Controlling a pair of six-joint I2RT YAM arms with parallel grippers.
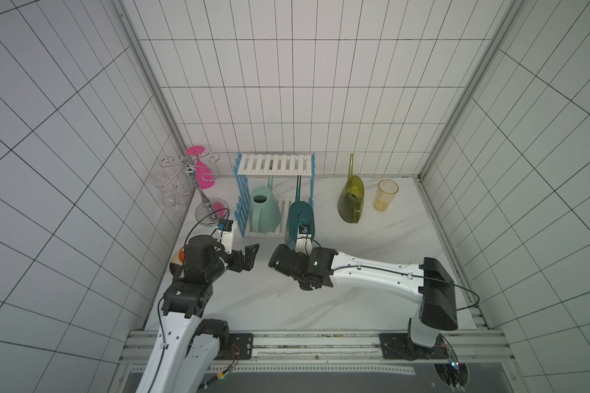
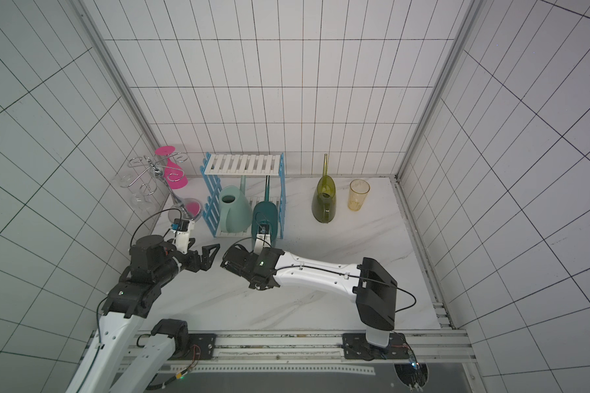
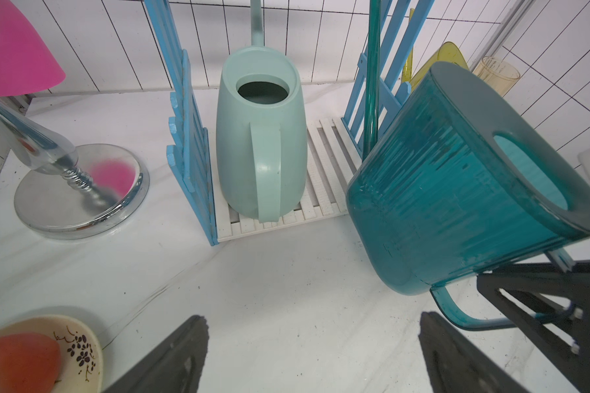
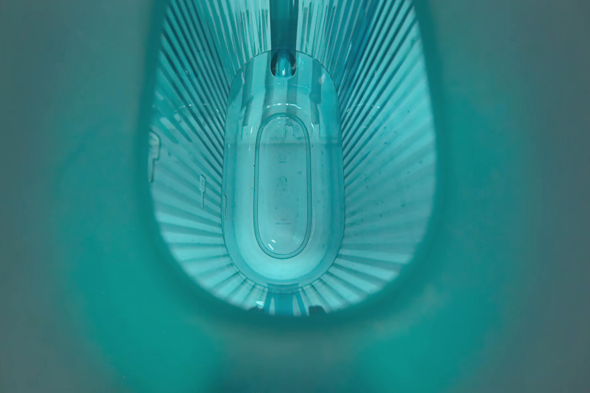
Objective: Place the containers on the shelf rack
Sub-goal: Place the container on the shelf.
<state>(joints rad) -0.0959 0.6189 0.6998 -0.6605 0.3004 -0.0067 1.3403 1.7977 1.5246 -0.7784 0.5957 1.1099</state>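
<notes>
My right end effector (image 3: pixel 539 306) grips the handle of the tilted dark teal plastic watering can (image 3: pixel 450 190) at the 5 o'clock corner of the blue-and-white slatted shelf rack (image 1: pixel 275 164), where its long spout might snag the frame.

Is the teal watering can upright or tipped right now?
Tipped. In the left wrist view the teal watering can leans off vertical beside the upright mint can, its handle in the shut right gripper.

No text reads clearly; moulded marks on the dark teal watering can (image 4: pixel 281 190) are illegible.
</notes>
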